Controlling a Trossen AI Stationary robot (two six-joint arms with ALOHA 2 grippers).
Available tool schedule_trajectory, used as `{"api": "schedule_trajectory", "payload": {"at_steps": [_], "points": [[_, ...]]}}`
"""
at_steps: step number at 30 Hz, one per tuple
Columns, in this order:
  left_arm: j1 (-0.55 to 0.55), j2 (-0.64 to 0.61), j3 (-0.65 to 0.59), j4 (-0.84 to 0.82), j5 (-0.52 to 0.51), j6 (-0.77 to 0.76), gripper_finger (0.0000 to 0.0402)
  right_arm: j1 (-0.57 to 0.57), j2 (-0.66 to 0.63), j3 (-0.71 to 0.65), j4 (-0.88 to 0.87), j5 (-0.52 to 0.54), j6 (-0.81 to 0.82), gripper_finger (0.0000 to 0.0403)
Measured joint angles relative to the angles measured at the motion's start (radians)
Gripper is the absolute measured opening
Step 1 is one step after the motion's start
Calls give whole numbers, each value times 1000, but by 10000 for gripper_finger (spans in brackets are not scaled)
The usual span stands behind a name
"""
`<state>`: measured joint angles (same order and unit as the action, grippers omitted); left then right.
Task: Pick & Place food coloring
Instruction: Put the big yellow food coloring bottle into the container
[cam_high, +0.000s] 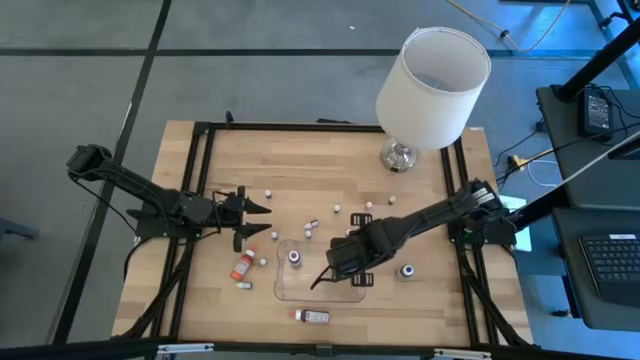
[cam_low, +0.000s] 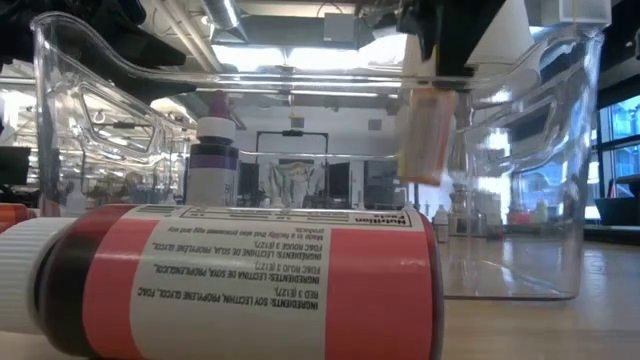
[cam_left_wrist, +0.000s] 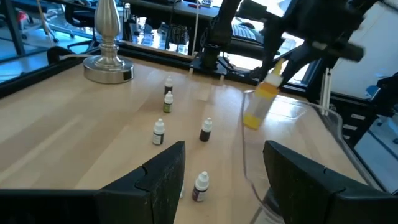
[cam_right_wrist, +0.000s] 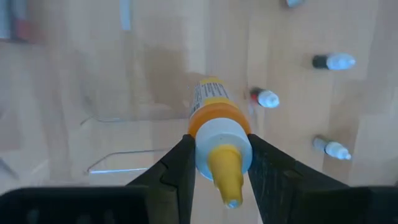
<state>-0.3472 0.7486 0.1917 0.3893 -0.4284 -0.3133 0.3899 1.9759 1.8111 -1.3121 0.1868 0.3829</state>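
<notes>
Yellow-orange bottle (cam_right_wrist: 214, 134) sits clamped between my right gripper (cam_right_wrist: 217, 171) fingers, cap end toward the wrist camera, hanging above the clear tray (cam_high: 285, 290) near the table's centre. From table height I see the same bottle (cam_low: 428, 135) tilted over the tray's inside, off its floor. A dark bottle (cam_high: 294, 258) stands upright in the tray at about nine o'clock from the right gripper. A red bottle (cam_high: 314, 316) lies on its side at six o'clock, outside the tray. My left gripper (cam_high: 252, 218) waits at nine o'clock, fingers apart, holding nothing. Small bottles (cam_left_wrist: 159, 131) are scattered on the wooden table (cam_high: 440, 300).
</notes>
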Motion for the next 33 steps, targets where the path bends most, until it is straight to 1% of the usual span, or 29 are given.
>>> {"api": "schedule_trajectory", "payload": {"at_steps": [6, 15, 25, 33], "points": [[0, 0, 0, 1, 37, -13, 212, 0, 29, -1, 0, -2, 1, 128], [0, 0, 0, 1, 38, -14, 212, -1, 46, -2, 34, -3, 4, 128], [0, 0, 0, 0, 38, -14, 212, 0, 113, -2, 14, -4, -5, 128], [0, 0, 0, 0, 37, -14, 212, 0, 124, -2, 10, 0, -12, 130]]}}
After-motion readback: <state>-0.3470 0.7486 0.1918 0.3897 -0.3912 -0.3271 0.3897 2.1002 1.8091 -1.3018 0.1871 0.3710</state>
